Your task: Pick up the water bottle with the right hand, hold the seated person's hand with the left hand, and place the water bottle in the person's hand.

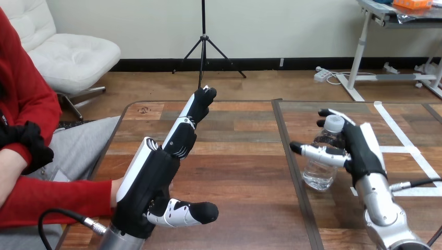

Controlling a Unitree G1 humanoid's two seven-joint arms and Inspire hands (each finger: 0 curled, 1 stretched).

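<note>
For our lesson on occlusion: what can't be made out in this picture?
1. Head view, the person's hand: mostly hidden behind the left hand; whether they touch is unclear.
2. Head view, part of the water bottle: the right hand's thumb covers it.

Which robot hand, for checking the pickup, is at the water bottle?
The right robot hand: the water bottle stands between its thumb and fingers. The left robot hand is open beside the person's hand.
</note>
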